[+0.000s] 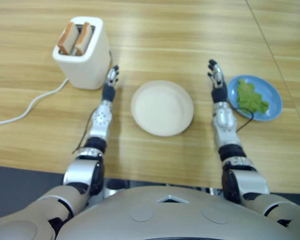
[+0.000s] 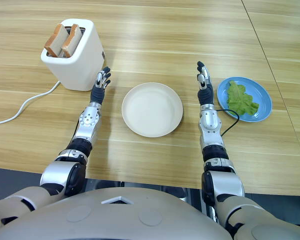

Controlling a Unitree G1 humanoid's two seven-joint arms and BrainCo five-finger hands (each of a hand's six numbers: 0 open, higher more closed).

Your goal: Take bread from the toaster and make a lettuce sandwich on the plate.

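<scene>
Found the left hand (image 2: 101, 80) empty, fingers straight, just beside the boxy white plastic toaster (image 2: 79, 62). Judged it nearer than the right hand (image 2: 203, 77) to the two browned bread slices (image 2: 63, 40), upright in slots up-left, long edges running away. Found the right hand likewise flat, beside crinkled green lettuce (image 2: 240, 100) on the glossy blue plate (image 2: 263, 107). Between lay the smooth round cream plate (image 2: 152, 111) on wood-grain tabletop (image 2: 155, 45).

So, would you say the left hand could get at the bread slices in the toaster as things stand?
Probably yes: the left hand is open beside the toaster, the bread slices stick up from its slots, and nothing lies between them; it would only need lifting.
</scene>
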